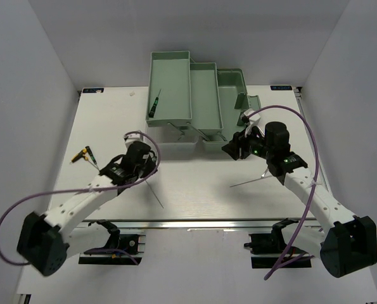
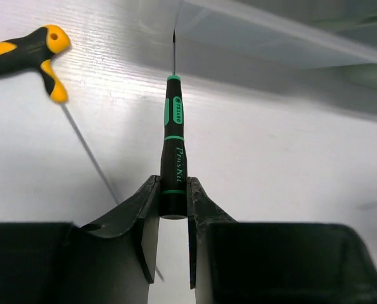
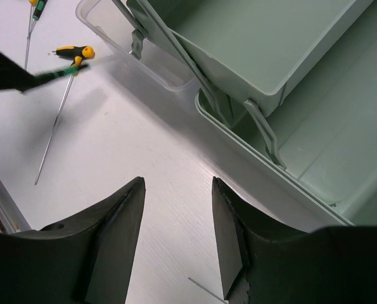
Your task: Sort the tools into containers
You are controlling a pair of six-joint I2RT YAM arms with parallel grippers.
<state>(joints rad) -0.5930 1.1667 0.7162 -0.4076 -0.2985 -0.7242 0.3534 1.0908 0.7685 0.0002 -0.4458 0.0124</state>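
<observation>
Pinched by the left gripper (image 2: 173,185) at the very butt of the handle only: green-black screwdriver (image 2: 173,139), left of the worktop's middle, tip toward the toolbox (image 1: 175,76). Likely to pivot or slip out in transit, or catch the toolbox's near wall. Right gripper (image 3: 177,190) agape, empty.
</observation>
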